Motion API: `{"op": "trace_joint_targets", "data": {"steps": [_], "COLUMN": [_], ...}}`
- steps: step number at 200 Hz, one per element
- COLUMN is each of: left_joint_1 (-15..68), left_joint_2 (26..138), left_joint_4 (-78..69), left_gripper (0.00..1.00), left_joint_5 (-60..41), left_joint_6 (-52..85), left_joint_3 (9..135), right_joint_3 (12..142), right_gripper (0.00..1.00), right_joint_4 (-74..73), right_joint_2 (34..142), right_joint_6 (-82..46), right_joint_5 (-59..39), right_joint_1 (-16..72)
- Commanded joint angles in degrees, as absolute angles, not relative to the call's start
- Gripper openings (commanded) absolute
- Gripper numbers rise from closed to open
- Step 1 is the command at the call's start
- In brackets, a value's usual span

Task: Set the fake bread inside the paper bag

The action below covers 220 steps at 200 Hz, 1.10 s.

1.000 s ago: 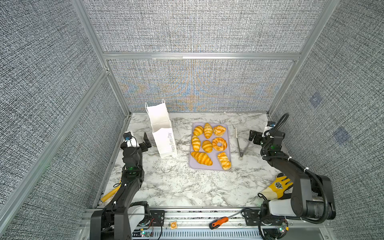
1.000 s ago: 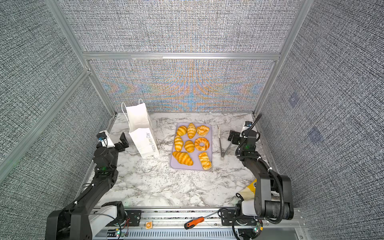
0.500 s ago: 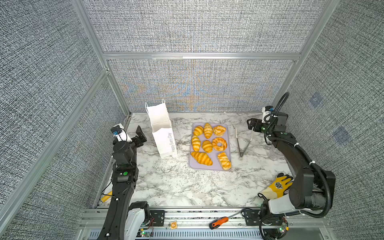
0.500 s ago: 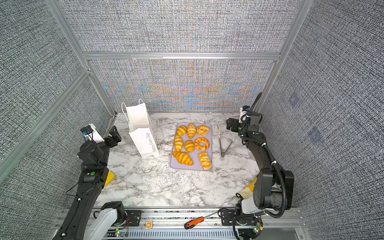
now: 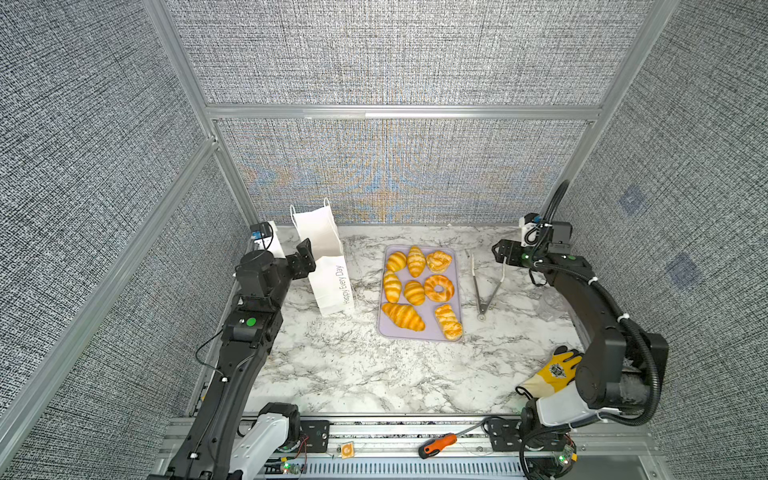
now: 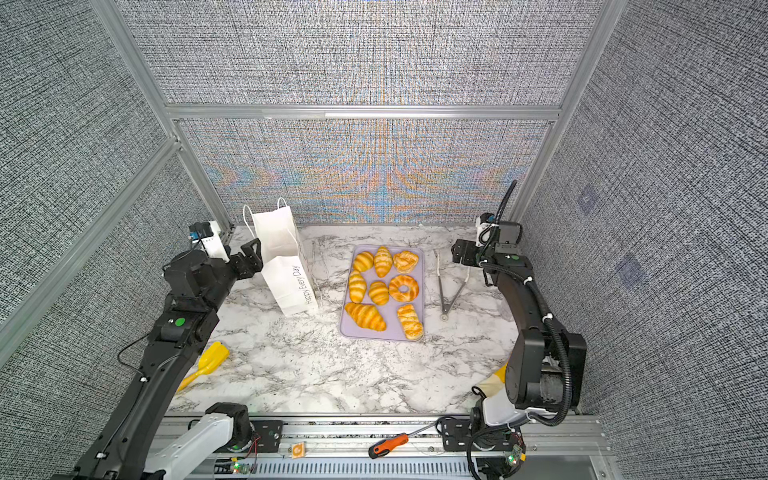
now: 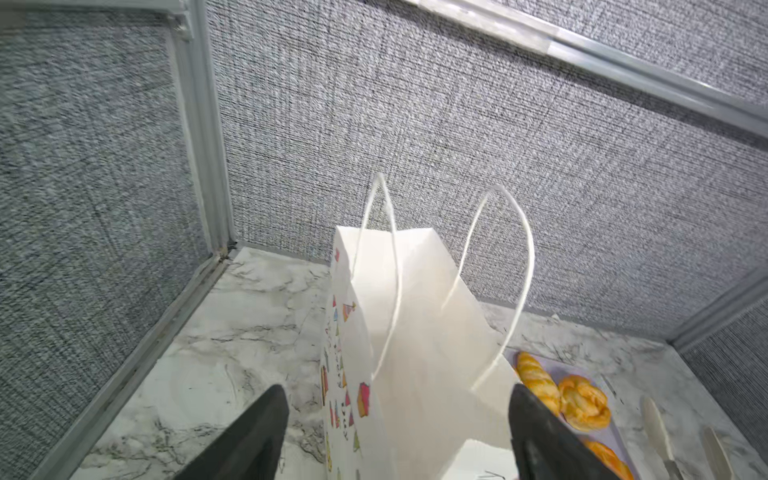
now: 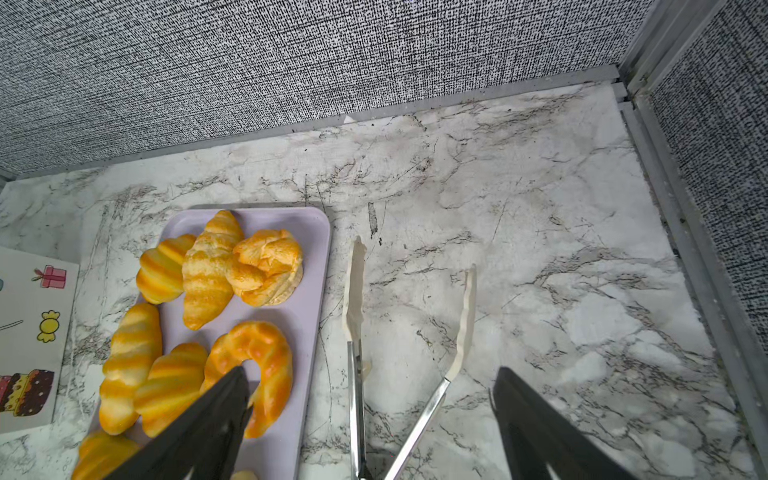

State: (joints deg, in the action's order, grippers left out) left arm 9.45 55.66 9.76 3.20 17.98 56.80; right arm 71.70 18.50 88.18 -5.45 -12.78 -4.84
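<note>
Currently all eight pieces of fake bread (image 5: 419,291) lie on the lilac tray (image 5: 430,332), none in the paper bag (image 5: 332,282).
Left of the tray, near it, the bag stands upright on the desk (image 5: 353,365). The left gripper (image 5: 306,254) hovers at the bag's side away from the tray, jaws spread wide and holding nothing. Right of the tray lie metal tongs (image 5: 484,286), and the right gripper (image 5: 503,253) hangs over their tips, jaws apart and empty.
</note>
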Motion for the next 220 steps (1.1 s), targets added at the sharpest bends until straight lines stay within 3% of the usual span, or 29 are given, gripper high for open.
{"op": "trace_joint_targets", "data": {"steps": [1, 65, 220], "left_joint_1": [10.4, 10.8, 10.8], "left_joint_2": [57.8, 68.2, 79.5], "left_joint_4": [15.3, 25.8, 31.2], "left_gripper": [0.82, 0.57, 0.32], "left_joint_5": [4.2, 5.7, 7.0], "left_joint_6": [17.6, 21.7, 24.1], "left_joint_3": [59.3, 69.8, 76.9], "right_joint_3": [72.3, 74.5, 72.9], "right_gripper": [0.93, 0.93, 0.92], "right_joint_4": [20.5, 22.6, 27.7], "right_joint_2": [88.5, 90.9, 91.0], "right_joint_6": [-4.2, -4.8, -5.2], "right_joint_5": [-11.9, -11.1, -7.5], "right_joint_1": [-4.7, -4.7, -4.7]}}
